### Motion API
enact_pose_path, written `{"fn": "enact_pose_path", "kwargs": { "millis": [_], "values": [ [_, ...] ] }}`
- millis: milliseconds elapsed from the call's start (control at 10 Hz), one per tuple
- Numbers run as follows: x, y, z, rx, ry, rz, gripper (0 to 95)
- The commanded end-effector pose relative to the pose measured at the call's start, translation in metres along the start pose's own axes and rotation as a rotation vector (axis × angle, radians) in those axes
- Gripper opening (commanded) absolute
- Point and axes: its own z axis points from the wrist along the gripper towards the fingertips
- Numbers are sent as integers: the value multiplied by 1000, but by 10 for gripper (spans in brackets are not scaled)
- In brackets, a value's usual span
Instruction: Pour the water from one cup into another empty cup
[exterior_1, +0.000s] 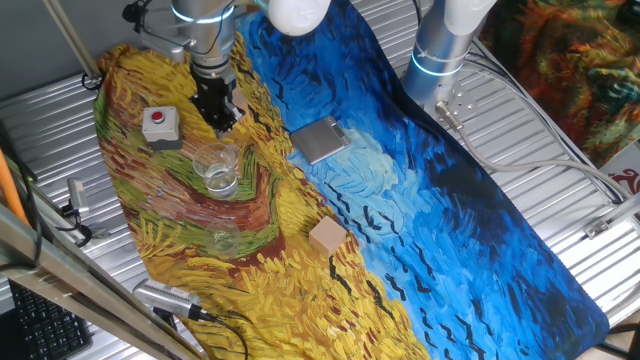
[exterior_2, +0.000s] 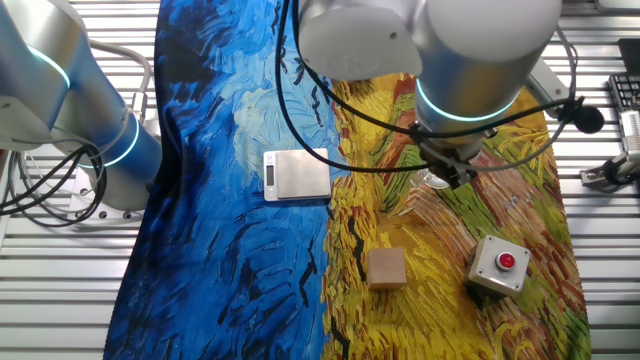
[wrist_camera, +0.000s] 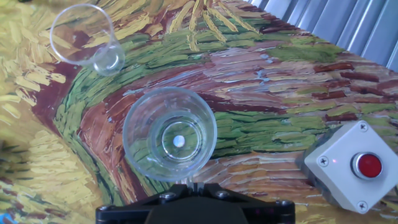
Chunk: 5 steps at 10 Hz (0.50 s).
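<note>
The larger clear tumbler (exterior_1: 217, 167) stands upright on the yellow part of the cloth. In the hand view this tumbler (wrist_camera: 169, 134) sits just ahead of the fingers, its thick base glinting. Water (wrist_camera: 178, 142) shows only as faint glints low inside it. The smaller clear cup (exterior_1: 225, 240) stands nearer the front edge, faint against the cloth; in the hand view this cup (wrist_camera: 84, 36) is at the upper left. My gripper (exterior_1: 221, 120) hangs just behind the tumbler, clear of it, its fingertips (wrist_camera: 193, 185) pressed together with nothing between them. In the other fixed view my arm hides all but a glint of the cups.
A grey box with a red button (exterior_1: 160, 125) (wrist_camera: 351, 165) stands left of the gripper. A wooden block (exterior_1: 327, 236) and a silver scale (exterior_1: 320, 140) lie to the right. A second arm's base (exterior_1: 440, 50) stands at the far edge. Ribbed metal tabletop surrounds the cloth.
</note>
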Motion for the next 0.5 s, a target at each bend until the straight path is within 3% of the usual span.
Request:
{"fn": "enact_pose_path", "kwargs": {
  "millis": [100,500],
  "values": [
    [0,0,3,2,-6,-2,0],
    [-1,0,4,1,-9,-16,0]
  ]
}}
